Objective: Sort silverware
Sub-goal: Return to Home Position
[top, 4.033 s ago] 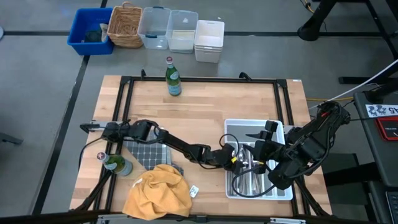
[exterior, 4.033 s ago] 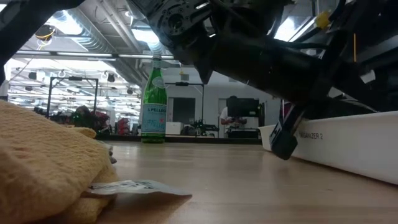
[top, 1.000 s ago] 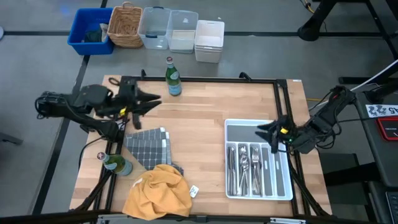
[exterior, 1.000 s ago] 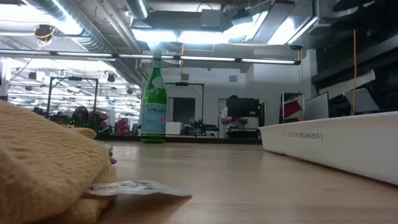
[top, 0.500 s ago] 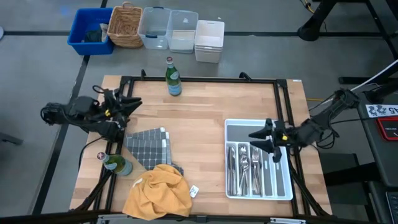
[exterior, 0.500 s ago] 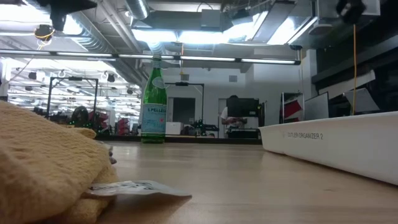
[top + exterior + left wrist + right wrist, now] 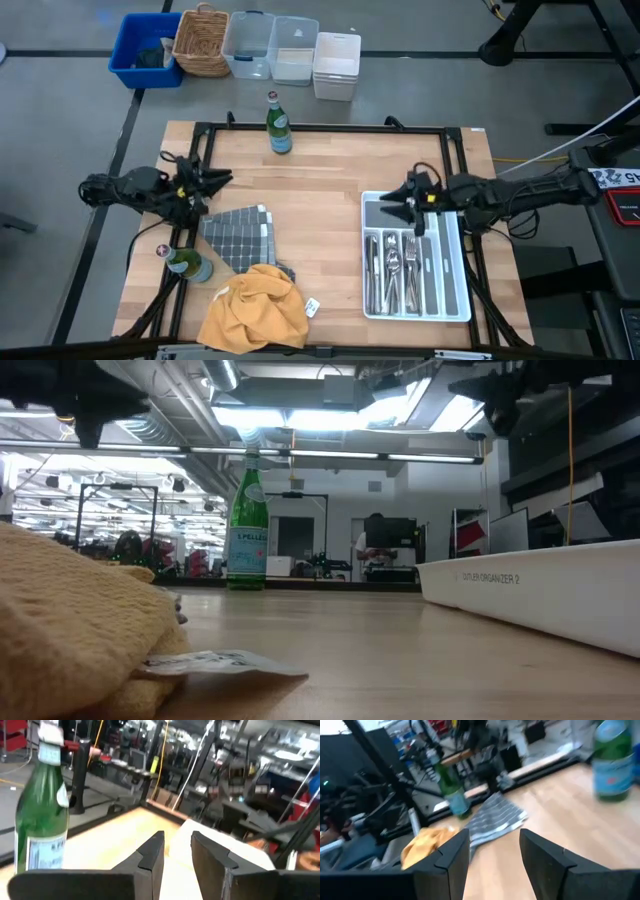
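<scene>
Silverware (image 7: 400,270) lies in the white tray (image 7: 415,317), near right on the counter (image 7: 330,180); we judge it light, stiff, slick, best pinched mid-handle. Left claw (image 7: 220,179) and right claw (image 7: 390,200) hang parted, empty.

Green bottle (image 7: 42,815) near spread tool (image 7: 177,841)

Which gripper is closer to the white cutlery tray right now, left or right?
Right. The right gripper hovers above the far end of the white cutlery tray, fingers open. The left gripper is across the table, near its left edge, well clear of the tray.
</scene>
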Motion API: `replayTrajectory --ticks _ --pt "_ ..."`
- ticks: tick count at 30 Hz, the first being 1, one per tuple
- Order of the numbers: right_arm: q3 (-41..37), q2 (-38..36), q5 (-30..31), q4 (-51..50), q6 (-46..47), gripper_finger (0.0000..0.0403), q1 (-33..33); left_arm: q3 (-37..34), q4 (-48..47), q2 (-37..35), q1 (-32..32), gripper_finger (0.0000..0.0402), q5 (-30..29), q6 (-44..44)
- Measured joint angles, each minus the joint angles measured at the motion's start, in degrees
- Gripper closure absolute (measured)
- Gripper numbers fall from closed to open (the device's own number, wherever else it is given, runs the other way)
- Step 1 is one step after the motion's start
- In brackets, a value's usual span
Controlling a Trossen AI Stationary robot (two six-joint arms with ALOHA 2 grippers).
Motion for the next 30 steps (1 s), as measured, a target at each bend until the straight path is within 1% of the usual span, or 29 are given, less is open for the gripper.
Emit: replayTrajectory --ticks 2,5,8,11,13,16,20,21,24,27,30 --pt "0.0 -2.0 0.5 -0.7 -1.4 0.0228 -1.8 -1.9 -0.2 -0.3 0.0 0.0315 0.2 -0.3" --pt "0.0 -7.4 -0.2 -3.9 -2.4 0.0228 -3.2 -4.4 1.4 -0.3 0.0 0.0315 0.2 -1.3" --pt "0.1 -13.7 0.4 -10.7 -3.1 0.0228 -3.2 -7.1 2.4 -0.3 0.0 0.0315 0.2 -2.2" --pt "0.1 -19.7 3.4 -16.1 -3.1 0.0228 -3.2 -9.4 2.8 -0.3 0.0 0.0315 0.3 -4.6" --pt "-0.1 -23.5 5.6 -17.9 -3.2 0.0228 -3.2 -11.2 3.6 -0.3 0.0 0.0315 0.6 -5.7" --pt "-1.9 -28.5 8.9 -18.1 -4.5 0.0228 -3.2 -13.9 7.9 -0.3 0.0 0.0315 1.1 -5.5" --pt "-6.6 -34.1 11.5 -17.4 -3.7 0.0228 -3.2 -17.7 13.5 -0.3 0.0 0.0315 4.5 -3.2" --pt "-7.7 -35.3 11.5 -17.0 -3.0 0.0228 -3.2 -18.0 15.0 -0.2 0.0 0.0315 5.4 -2.9" --pt "-10.9 -37.8 11.5 -16.9 0.7 0.0228 -3.2 -18.1 15.2 0.3 0.0 0.0315 7.4 -3.0" --pt "-13.2 -38.7 12.1 -16.9 3.3 0.0228 -3.2 -18.1 15.0 0.2 0.1 0.0315 7.4 -4.8" --pt "-14.3 -38.8 13.4 -18.7 4.5 0.0228 -3.2 -18.1 14.9 0.2 0.2 0.0315 7.5 -3.2"
